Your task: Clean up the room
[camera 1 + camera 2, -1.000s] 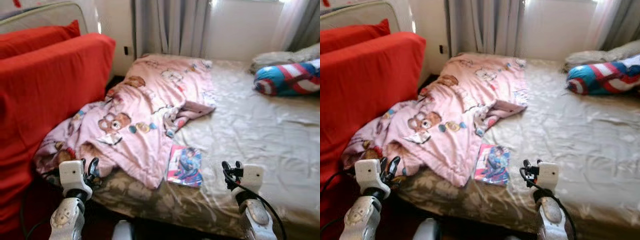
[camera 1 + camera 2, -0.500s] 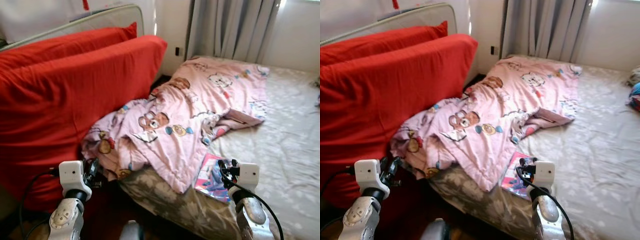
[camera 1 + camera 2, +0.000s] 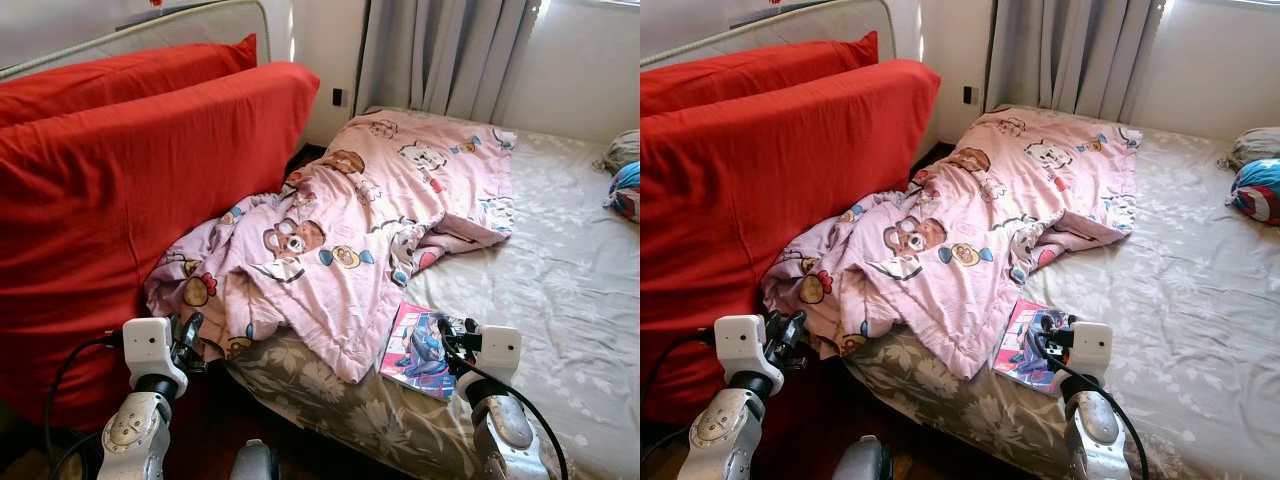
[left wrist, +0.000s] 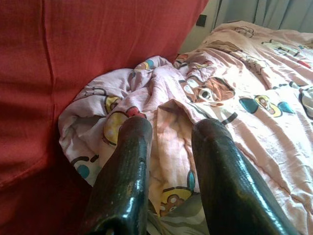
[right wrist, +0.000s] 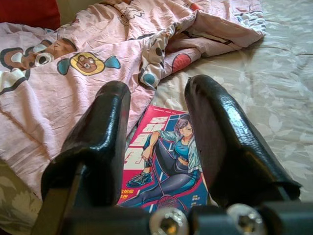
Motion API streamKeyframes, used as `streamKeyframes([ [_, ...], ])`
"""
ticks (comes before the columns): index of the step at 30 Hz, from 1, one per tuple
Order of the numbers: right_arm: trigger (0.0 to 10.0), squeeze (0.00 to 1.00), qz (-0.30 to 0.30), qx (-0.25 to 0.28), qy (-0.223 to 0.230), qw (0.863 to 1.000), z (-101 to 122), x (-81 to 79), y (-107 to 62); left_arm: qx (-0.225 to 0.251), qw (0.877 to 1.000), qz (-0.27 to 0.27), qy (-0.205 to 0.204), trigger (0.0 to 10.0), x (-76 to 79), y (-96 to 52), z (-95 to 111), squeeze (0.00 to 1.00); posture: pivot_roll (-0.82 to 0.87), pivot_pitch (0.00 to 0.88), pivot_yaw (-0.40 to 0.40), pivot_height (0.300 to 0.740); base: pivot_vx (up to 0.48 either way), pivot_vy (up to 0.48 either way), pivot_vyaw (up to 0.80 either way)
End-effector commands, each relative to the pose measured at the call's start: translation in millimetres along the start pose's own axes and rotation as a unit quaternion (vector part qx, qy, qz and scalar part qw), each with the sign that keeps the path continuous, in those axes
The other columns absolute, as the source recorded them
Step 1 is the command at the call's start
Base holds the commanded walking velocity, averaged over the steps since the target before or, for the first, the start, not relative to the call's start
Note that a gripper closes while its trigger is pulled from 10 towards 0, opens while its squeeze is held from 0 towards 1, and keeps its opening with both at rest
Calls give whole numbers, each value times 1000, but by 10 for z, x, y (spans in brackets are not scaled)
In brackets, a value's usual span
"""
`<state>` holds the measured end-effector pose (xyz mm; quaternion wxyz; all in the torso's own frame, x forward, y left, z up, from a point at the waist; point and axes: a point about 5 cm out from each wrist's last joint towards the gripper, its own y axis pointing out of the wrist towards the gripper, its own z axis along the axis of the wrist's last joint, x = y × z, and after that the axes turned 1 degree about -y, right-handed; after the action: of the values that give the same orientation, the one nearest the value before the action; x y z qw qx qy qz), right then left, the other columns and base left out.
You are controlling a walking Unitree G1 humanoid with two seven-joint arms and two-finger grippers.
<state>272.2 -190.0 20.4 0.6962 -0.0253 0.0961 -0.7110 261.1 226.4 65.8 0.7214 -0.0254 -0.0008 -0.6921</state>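
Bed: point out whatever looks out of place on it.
The pink cartoon blanket lies crumpled in a heap, bunched against the red cushion and spilling over the bed's edge. A comic book lies loose on the sheet near that edge, just ahead of the open right gripper.

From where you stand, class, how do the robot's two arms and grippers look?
Both arms are silver with white boxy wrist blocks and looping black cables. The left gripper and right gripper each have two long, glossy black fingers; screws show at the right one's base.

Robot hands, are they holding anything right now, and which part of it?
Nothing is held. The right hand is open, above the comic book. The left hand is open too, near the pink blanket.
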Motion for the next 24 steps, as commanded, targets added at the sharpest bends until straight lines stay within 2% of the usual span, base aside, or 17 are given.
streamKeyframes([
  [1, 10000, 0, -3, -2, 3, 1000, -7, 5, -4, -1, 1000, -4, -8, 10000, 17, 12, 4, 0, 51, 0, -22, 646, 285, 0, 0],
  [24, 10000, 0, 2, -4, 3, 1000, -21, -29, -8, 2, 1000, -8, -6, 10000, 16, 33, 46, 0, 51, 0, -16, 646, 311, 0, 0],
])
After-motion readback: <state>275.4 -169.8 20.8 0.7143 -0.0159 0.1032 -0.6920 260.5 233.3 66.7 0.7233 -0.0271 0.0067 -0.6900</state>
